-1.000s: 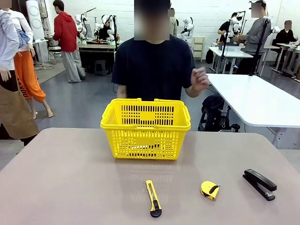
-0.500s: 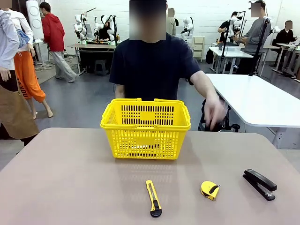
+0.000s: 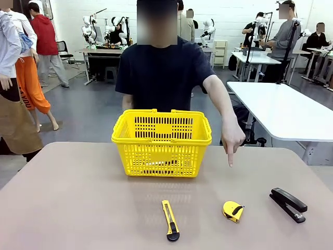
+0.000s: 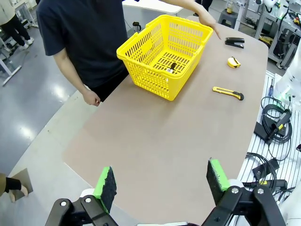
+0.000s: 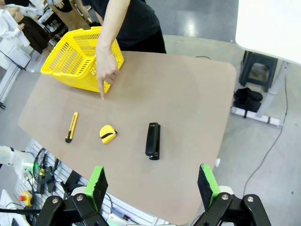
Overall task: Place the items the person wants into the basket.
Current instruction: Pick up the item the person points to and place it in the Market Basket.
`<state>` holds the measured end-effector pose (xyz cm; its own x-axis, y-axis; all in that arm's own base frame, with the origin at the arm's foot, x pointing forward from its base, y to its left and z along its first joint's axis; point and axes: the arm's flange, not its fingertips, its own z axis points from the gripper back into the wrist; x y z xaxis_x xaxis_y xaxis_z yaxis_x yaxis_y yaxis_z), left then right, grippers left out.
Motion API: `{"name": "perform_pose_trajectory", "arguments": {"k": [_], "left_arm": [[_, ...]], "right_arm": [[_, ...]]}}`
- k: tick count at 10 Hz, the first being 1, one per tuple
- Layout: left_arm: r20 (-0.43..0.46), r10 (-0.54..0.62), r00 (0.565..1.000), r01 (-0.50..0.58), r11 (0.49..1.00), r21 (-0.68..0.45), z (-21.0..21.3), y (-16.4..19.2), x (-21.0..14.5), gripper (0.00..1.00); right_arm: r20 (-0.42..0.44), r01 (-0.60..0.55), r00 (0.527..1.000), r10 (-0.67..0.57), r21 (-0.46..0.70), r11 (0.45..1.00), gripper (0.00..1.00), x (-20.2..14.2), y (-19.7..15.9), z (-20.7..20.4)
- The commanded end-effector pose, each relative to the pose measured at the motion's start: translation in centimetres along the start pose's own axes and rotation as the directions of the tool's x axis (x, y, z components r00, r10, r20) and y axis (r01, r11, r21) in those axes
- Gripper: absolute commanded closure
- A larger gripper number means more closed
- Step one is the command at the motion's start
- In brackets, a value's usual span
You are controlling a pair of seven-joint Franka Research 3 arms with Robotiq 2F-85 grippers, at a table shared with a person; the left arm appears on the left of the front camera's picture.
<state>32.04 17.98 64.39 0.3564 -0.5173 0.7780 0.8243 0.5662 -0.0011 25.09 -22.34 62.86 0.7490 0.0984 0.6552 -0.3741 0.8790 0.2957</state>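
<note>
The yellow basket (image 3: 161, 141) stands mid-table in front of the person (image 3: 161, 73) in a dark navy T-shirt. The person's hand (image 3: 231, 139) points a finger down at the table, just beyond the round yellow-and-black tape measure (image 3: 232, 211). The tape measure also appears in the right wrist view (image 5: 108, 133) and the left wrist view (image 4: 233, 62). A slim dark item (image 4: 172, 68) lies on the basket (image 4: 164, 52) floor. My left gripper (image 4: 161, 181) hangs open high above the table's left end. My right gripper (image 5: 153, 181) is open too, high over the right end, holding nothing.
A yellow utility knife (image 3: 170, 221) lies near the front edge, left of the tape measure. A black stapler (image 3: 287, 204) lies to the right. A white table (image 3: 283, 109) stands beyond the right corner. The person's other hand (image 4: 91, 98) hangs below the table edge.
The person's raised hand has come down and forward over the table, and now points a finger downward near the tape measure. The objects on the table have not moved.
</note>
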Motion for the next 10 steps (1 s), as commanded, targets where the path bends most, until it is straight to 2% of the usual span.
{"name": "perform_pose_trajectory", "arguments": {"k": [1, 2, 3, 4, 6, 7, 10], "left_arm": [[0.009, -0.011, 1.000, 0.011, 1.000, 0.009, 0.0, 0.1, 0.1, 0.00], [0.009, -0.011, 1.000, 0.011, 1.000, 0.009, 0.0, 0.1, 0.1, 0.00], [0.009, -0.011, 1.000, 0.011, 1.000, 0.009, 0.0, 0.1, 0.1, 0.00], [0.009, -0.011, 1.000, 0.011, 1.000, 0.009, 0.0, 0.1, 0.1, 0.00], [0.009, -0.011, 1.000, 0.011, 1.000, 0.009, 0.0, 0.1, 0.1, 0.00], [0.009, -0.011, 1.000, 0.011, 1.000, 0.009, 0.0, 0.1, 0.1, 0.00], [0.009, -0.011, 1.000, 0.011, 1.000, 0.009, 0.0, 0.1, 0.1, 0.00]], "right_arm": [[0.000, 0.000, 1.000, 0.000, 0.000, 1.000, 0.00, 0.0, 0.0, 0.0], [-0.125, -0.085, 0.990, 0.071, -0.109, 0.990, 0.00, 0.2, 2.8, -2.7], [-0.202, -0.070, 0.979, 0.031, -0.189, 0.980, 0.00, 0.7, 5.8, -5.7], [-0.286, -0.009, 0.957, -0.056, -0.222, 0.975, 0.00, 1.7, 8.8, -8.6], [-0.336, 0.126, 0.908, -0.252, -0.355, 0.926, 0.00, 2.5, 14.6, -14.3], [-0.372, 0.130, 0.881, -0.291, -0.401, 0.907, 0.00, 1.6, 16.2, -16.5], [-0.517, -0.005, 0.819, -0.248, -0.439, 0.898, 0.00, -1.3, 20.4, -22.8]]}}
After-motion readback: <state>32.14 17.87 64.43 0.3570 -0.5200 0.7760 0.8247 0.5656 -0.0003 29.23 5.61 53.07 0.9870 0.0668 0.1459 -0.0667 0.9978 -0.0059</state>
